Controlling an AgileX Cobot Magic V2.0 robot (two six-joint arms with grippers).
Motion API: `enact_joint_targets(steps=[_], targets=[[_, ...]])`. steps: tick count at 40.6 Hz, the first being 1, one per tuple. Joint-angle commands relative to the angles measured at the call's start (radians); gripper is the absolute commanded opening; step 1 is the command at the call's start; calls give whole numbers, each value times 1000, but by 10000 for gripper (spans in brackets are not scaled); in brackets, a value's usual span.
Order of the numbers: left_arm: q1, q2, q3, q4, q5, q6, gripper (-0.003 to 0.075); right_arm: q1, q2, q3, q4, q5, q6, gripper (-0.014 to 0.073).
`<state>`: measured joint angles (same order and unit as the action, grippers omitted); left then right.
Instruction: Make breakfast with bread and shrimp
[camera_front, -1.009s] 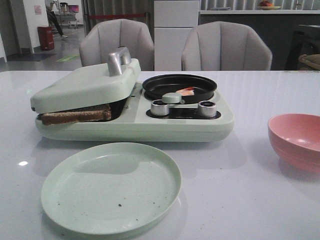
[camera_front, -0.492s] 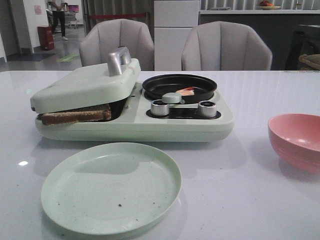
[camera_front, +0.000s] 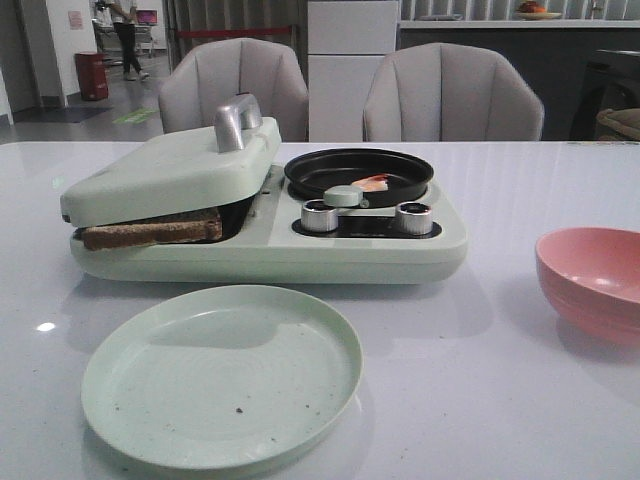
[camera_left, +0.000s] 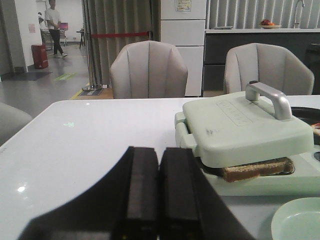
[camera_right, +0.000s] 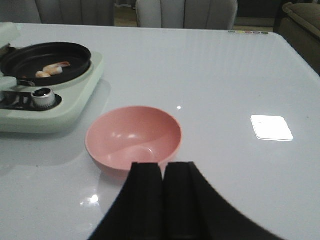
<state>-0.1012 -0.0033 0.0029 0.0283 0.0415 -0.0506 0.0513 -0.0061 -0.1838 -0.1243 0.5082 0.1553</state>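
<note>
Left gripper (camera_left: 159, 200): two black fingers pressed flat together, nothing between them, low centre of the left wrist frame, above bare white table (camera_front: 520, 400). Right gripper (camera_right: 162, 200): same, two fingers closed against each other, empty, at the bottom centre of the right wrist frame, just short of the pink bowl (camera_right: 133, 137).

Bowls: one, salmon-pink, nothing visible inside, at the right edge of the front frame.

Breakfast maker (camera_front: 380, 250): one, pale green, centre-left of the front frame. Its hinged lid (camera_front: 170, 170) with one silver handle (camera_front: 235, 122) sits tilted, propped up on the bread (camera_front: 150, 232). Bread: brown crust edge sticks out under the lid at the left; slice count cannot be told from the edge. Right half holds one round black pan (camera_front: 360, 172). Knobs: two silver ones (camera_front: 320, 216) at the front, with one green pan handle between them.

Shrimp (camera_right: 52, 70): in the pan, pale orange-pink, just beyond the handle in the front frame. The right wrist frame shows what look like two small pieces side by side.

Plates: one, pale green (camera_front: 222, 375), lower left of the front frame, just in front of the maker, with a few dark specks.

Chairs: two grey ones (camera_front: 235, 88) behind the table.
</note>
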Motion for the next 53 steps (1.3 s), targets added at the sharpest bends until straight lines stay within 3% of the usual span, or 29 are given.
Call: enact_joint_targets(steps=[1,17,37,46,53], targets=[[1,-20,28,-8,-94,0,101,-35,-24,34,-14,-146,1,36],[1,-18,28,-8,-94,0,101,-24,-25,198,-13,-535,2,36],[1,-18,28,-8,-94,0,101,-20,-28,195,13,-530,-1,36],[1,-18,28,-8,-94,0,101,-20,-28,195,124,-530,-148,36],[1,-18,28,-8,-94,0,101,-44,-28,195,131,-537,-167,36]])
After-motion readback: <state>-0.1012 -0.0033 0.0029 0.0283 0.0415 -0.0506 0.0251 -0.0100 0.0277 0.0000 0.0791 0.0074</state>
